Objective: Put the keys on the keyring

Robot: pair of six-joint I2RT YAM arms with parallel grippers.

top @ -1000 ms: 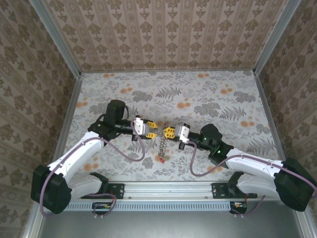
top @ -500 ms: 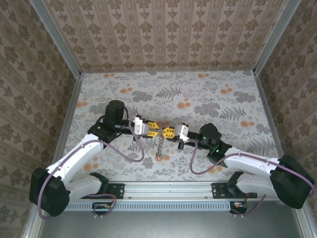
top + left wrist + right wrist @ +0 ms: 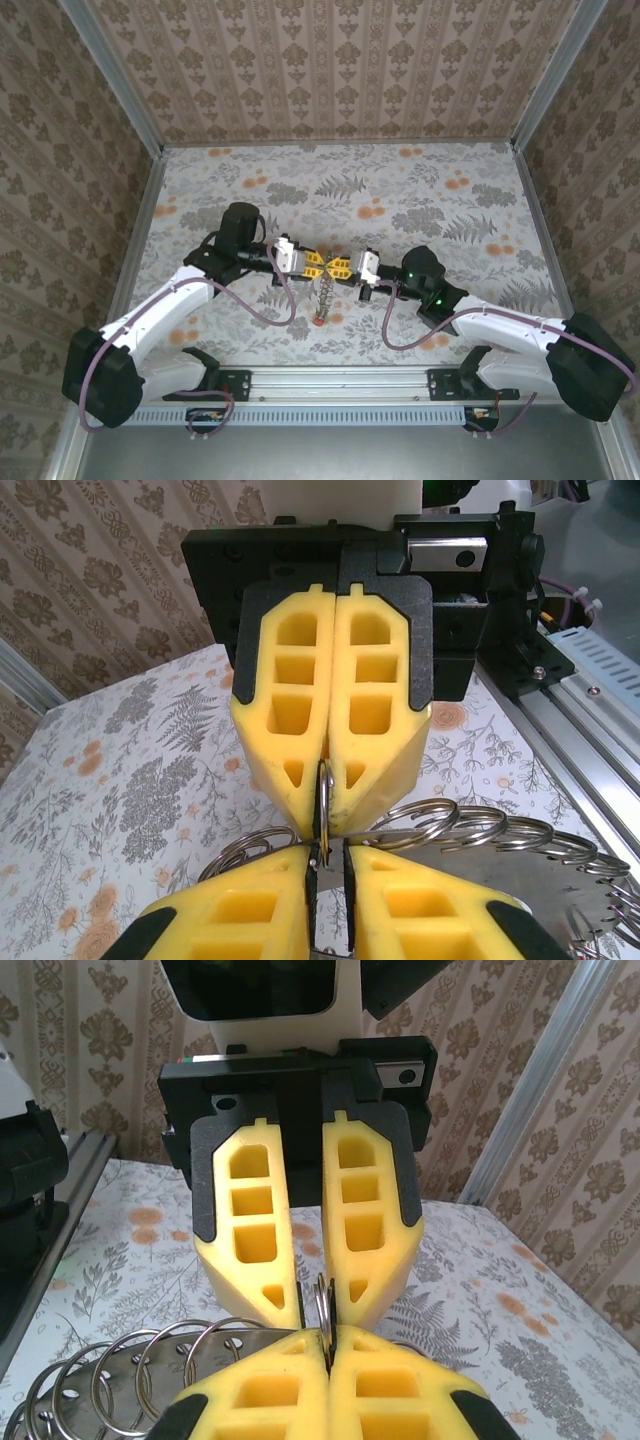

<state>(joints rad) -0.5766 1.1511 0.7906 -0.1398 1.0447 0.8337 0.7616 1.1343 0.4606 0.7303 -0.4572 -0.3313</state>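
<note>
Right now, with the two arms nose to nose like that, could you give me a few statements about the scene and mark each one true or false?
1. The left gripper and the right gripper meet tip to tip over the table. True.
2. The right gripper's jaws are wide open. False: they are pressed together, pinching a ring of the keyring.
3. The keyring trails from the grippers toward the arm bases, with a red key at its end. True.
4. The fingers are blue. False: they are yellow.
5. The table is plain white. False: it has a floral pattern.
</note>
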